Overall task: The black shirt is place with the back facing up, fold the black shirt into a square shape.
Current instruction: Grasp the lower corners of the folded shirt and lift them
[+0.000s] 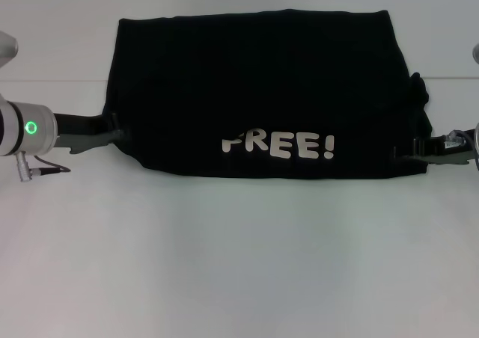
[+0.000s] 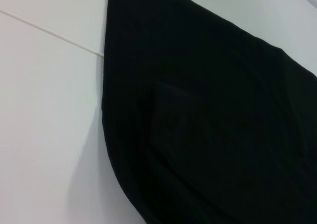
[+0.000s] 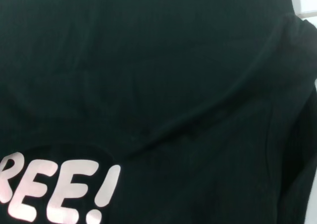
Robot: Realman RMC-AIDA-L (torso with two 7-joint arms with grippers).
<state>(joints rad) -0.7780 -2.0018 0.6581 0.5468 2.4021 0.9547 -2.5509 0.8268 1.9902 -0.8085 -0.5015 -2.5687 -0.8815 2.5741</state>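
Grippers at opposite ends of the black shirt (image 1: 254, 91): left gripper (image 1: 116, 132) pressed against the shirt's left edge, right gripper (image 1: 419, 149) at its right edge near the front corner, fingers of both lost against dark cloth, so cannot tell whether apart, together or clamped. Shirt folded into a wide band on the white table (image 1: 239, 263), white "FREE!" lettering (image 1: 278, 145) facing up along the near edge, a small bunch of fabric bulging at the right end.

Head camera looks down from afar at the black shirt (image 1: 254, 91); both wrist cameras (very close) share it.
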